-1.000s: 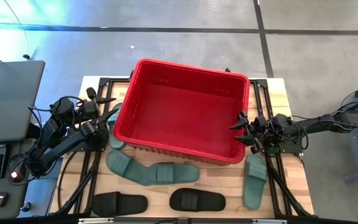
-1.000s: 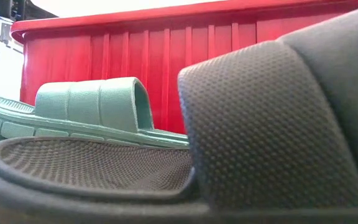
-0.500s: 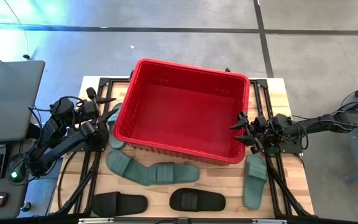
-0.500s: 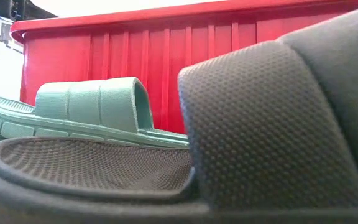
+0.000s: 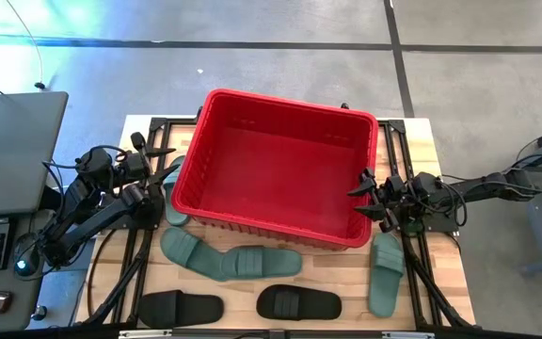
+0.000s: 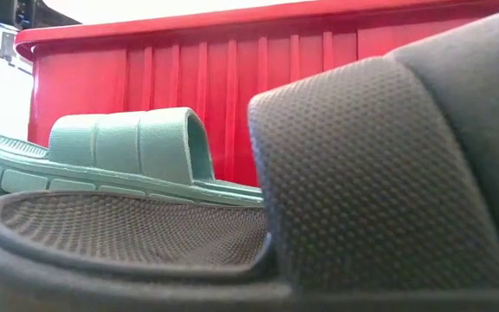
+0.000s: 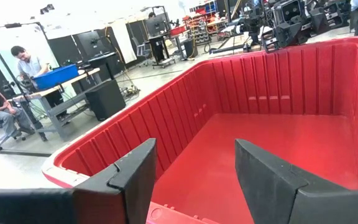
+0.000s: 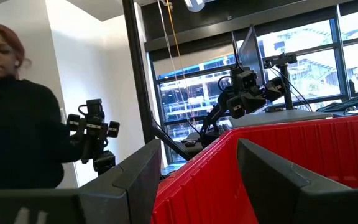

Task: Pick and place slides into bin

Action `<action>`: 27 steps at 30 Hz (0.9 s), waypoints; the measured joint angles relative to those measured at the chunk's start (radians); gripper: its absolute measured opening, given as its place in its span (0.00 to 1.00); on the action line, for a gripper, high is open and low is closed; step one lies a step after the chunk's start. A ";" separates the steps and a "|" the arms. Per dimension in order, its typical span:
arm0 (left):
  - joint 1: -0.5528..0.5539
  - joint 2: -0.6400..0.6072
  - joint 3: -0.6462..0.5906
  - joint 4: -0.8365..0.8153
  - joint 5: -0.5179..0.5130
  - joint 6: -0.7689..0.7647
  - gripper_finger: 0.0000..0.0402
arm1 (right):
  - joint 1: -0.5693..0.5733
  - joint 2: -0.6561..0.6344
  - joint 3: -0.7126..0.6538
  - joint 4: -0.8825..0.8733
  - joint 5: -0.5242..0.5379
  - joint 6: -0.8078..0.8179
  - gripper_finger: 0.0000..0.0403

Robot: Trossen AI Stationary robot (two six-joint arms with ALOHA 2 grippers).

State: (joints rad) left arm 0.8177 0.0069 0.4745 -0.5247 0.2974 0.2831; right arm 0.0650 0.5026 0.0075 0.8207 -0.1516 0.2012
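The red bin (image 5: 280, 174) stands in the middle of the table, and no slide shows inside it. Two dark green slides (image 5: 191, 250) (image 5: 257, 262) lie just in front of it. Another green slide (image 5: 386, 273) lies at the near right. One more green slide (image 5: 177, 193) is partly hidden at the bin's left wall. Two black slides (image 5: 181, 308) (image 5: 298, 303) lie by the near edge. My left gripper (image 5: 158, 174) is open at the bin's left wall, facing into the bin (image 7: 194, 162). My right gripper (image 5: 361, 193) is open at the bin's right wall (image 8: 197, 162).
The low view is filled by a black slide (image 6: 362, 173), with a green slide (image 6: 128, 147) and the bin's ribbed wall (image 6: 232, 87) behind it. A person in black (image 8: 17, 112) stands beyond the table. A desk (image 5: 7, 151) sits at the left.
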 joint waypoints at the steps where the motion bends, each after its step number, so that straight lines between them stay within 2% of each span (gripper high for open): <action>1: 0.000 0.000 0.000 0.000 0.000 0.000 0.50 | 0.000 0.000 0.000 0.000 0.000 0.000 0.50; 9: 0.000 0.000 0.000 -0.004 -0.001 0.000 0.50 | 0.000 0.000 0.000 0.000 0.000 0.000 0.50; 15: 0.000 0.000 0.000 -0.048 -0.051 0.000 0.50 | 0.000 0.000 0.000 0.000 0.000 0.000 0.50; 21: 0.000 0.000 0.000 -0.044 0.016 -0.002 0.50 | 0.000 0.000 0.000 0.002 0.005 0.000 0.50; 24: 0.000 0.003 0.000 -0.039 0.045 -0.022 0.50 | 0.000 0.000 0.000 0.010 0.070 0.000 0.50; 27: 0.000 0.004 0.000 -0.038 0.083 -0.149 0.50 | 0.000 0.001 0.004 0.021 0.163 0.000 0.50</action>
State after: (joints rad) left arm 0.8175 0.0113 0.4744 -0.5629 0.3805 0.1345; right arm 0.0654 0.5037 0.0112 0.8413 0.0114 0.2013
